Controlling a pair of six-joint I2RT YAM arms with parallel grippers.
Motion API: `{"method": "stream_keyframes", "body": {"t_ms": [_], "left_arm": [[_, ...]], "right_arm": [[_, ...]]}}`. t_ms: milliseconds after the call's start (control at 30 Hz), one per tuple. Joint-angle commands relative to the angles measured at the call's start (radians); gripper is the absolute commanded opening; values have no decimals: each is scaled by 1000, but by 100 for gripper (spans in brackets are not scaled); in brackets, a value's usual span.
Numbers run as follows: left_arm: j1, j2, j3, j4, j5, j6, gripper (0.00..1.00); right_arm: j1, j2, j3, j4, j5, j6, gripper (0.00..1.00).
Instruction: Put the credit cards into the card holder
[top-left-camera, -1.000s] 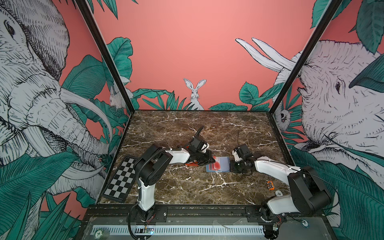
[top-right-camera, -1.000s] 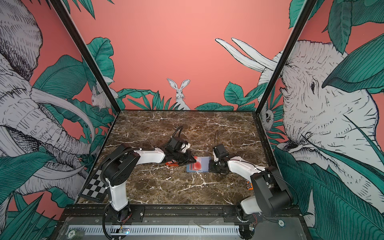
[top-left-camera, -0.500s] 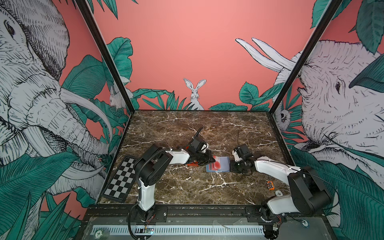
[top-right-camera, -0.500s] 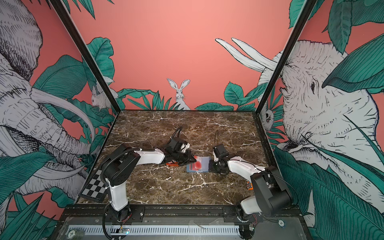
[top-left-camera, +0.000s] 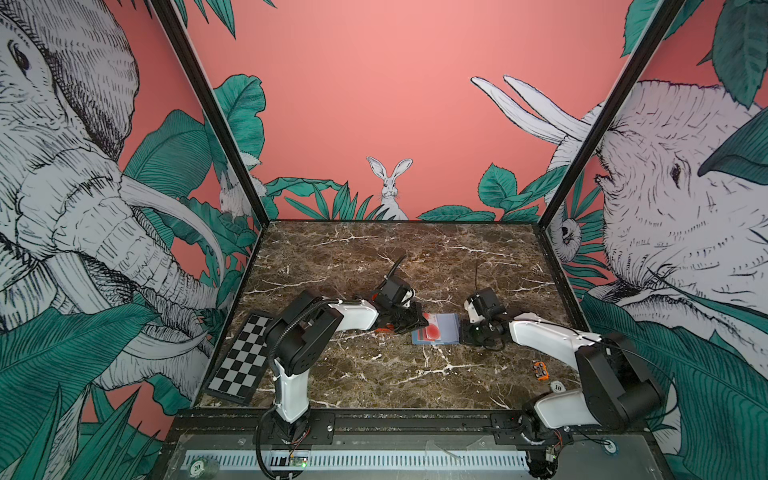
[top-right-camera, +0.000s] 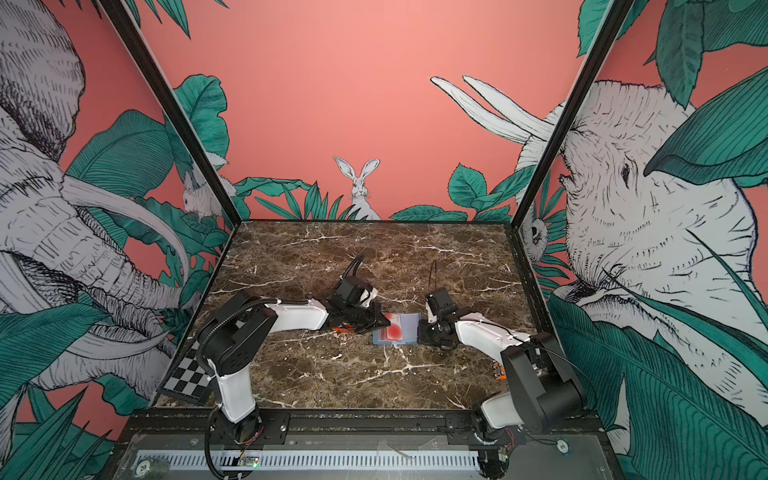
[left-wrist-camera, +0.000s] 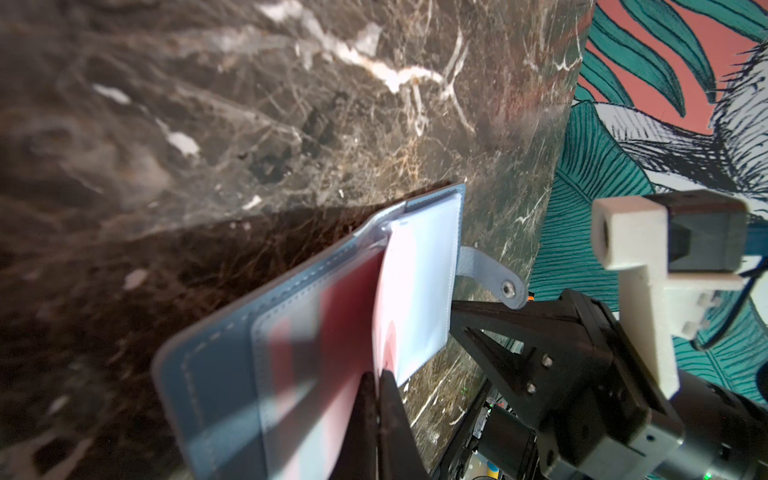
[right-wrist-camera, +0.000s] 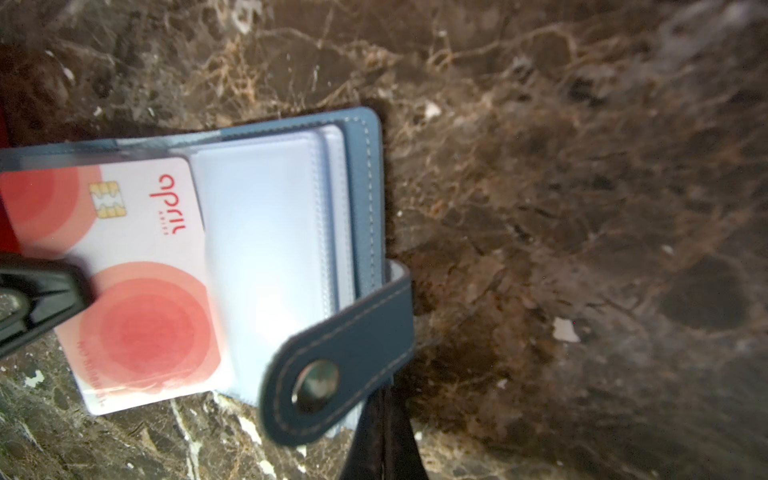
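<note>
The slate-blue card holder (top-left-camera: 446, 328) (top-right-camera: 405, 330) lies open mid-table in both top views, its clear sleeves (right-wrist-camera: 266, 249) facing up. Its snap tab (right-wrist-camera: 340, 357) (left-wrist-camera: 490, 274) sticks out on the right arm's side. My left gripper (top-left-camera: 420, 322) (left-wrist-camera: 378, 382) is shut on a white credit card (right-wrist-camera: 145, 291) (top-left-camera: 432, 331) with red circles. The card's far edge sits at the sleeve opening, slightly under the plastic. My right gripper (top-left-camera: 462, 330) (right-wrist-camera: 384, 399) is shut at the holder's edge under the tab, its tips hidden there.
A checkerboard panel (top-left-camera: 245, 361) lies at the table's left edge. A sliver of orange tray (top-left-camera: 384, 330) shows under my left wrist. A small orange object (top-left-camera: 540, 370) and a white disc (top-left-camera: 557, 387) lie front right, near my right arm's base.
</note>
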Motion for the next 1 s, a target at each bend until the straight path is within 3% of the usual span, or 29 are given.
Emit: {"method": "stream_keyframes", "body": {"t_ms": [0,533,967], "left_arm": [[-17,8,16,-61,3,2,0],[-17,55,107,-164,49,96,0],[-17,83,230,-392,3,209,19]], "right_arm": [[10,17,-17,43,2,-1,5],[9,22,-13,41,2,-3,4],[9,26,-2,22,17,-7,5]]}}
